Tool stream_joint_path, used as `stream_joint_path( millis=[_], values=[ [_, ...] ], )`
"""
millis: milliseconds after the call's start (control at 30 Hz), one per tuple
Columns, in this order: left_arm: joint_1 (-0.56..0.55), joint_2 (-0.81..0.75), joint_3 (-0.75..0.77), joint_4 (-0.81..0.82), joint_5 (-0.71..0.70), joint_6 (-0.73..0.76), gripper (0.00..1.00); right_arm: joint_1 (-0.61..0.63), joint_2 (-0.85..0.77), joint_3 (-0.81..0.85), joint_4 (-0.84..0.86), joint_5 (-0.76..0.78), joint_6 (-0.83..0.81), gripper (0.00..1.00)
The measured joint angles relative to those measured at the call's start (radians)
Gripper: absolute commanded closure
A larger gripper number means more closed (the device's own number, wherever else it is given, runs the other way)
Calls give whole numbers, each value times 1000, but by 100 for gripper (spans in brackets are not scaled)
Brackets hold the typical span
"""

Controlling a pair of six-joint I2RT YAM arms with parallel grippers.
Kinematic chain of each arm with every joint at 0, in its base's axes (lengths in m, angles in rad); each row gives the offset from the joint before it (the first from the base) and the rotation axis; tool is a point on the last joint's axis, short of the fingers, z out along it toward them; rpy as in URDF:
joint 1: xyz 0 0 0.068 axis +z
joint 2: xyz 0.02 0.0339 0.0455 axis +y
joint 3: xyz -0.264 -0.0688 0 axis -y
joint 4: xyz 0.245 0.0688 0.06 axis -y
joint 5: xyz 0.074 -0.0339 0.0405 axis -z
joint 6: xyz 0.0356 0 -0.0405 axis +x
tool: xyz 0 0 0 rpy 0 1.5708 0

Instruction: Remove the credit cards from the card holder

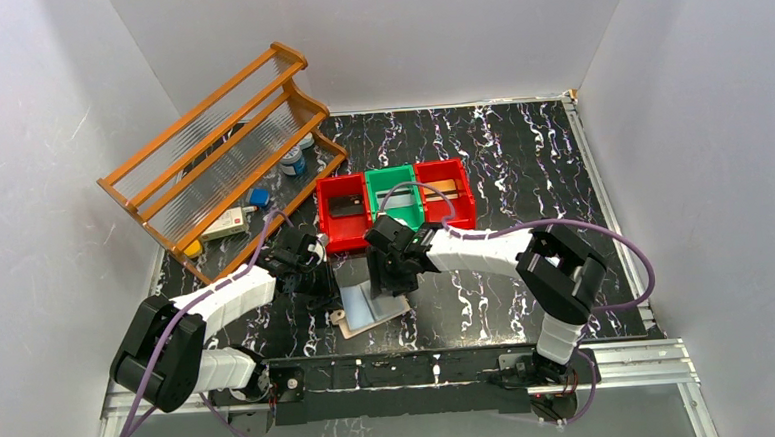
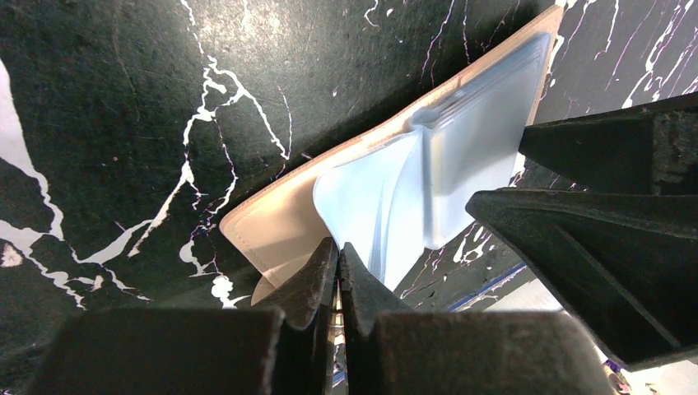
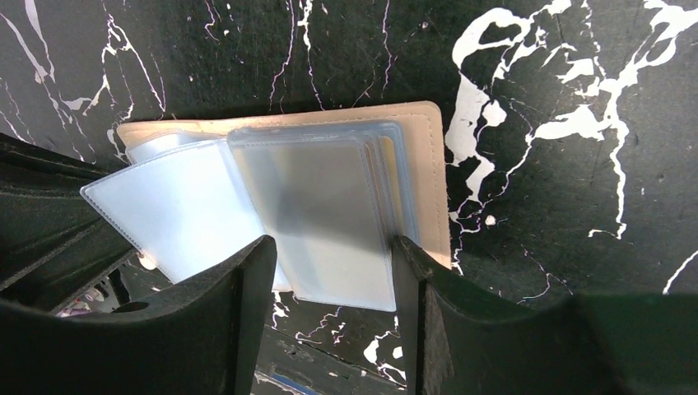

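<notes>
Holder [image 1: 371, 309]: open on the counter [image 1: 521, 171] between the two arms, tan cover down and sleeves up, likely laid so to give reach into the pockets
Sleeves [image 3: 321, 206]: pale blue and glossy, one leaf curled up off the holder's half nearer the left arm, the rest stacked flat on the other half
Left tool [image 2: 337, 263]: clenched, tips at the holder's near edge by the curled leaf, probably pinning it against sliding; cannot tell whether a leaf sits between the tips
Right tool [image 3: 329, 271]: released, fingers straddling the near edge of the stack on the holder, seemingly lined up to pinch a pocket or its card
Cards [image 3: 393, 177]: orange-gold edge showing through the stack, so at least one judged to be inside the holder; flat dark and orange shapes in the bins, probably cards already out
Bins [image 1: 346, 243]: red, green, red in a row just beyond the holder
Rack [image 1: 215, 152]: wooden, well beyond the holder toward the left, out of play
In the way: limp overlapping sleeves likely to lift with a card; both tools crowded over the holder
</notes>
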State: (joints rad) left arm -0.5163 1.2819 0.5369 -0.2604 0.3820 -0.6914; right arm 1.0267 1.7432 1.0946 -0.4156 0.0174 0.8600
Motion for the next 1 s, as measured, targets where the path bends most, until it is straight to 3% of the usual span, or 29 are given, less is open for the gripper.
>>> stream_joint_path(
  millis=[400, 1000],
  values=[
    [0, 4, 0, 0, 0, 0, 100, 0, 0, 0, -5, -10, -3, 51],
    [-3, 5, 0, 0, 0, 0, 100, 32, -37, 76, -84, 48, 0, 52]
  ],
)
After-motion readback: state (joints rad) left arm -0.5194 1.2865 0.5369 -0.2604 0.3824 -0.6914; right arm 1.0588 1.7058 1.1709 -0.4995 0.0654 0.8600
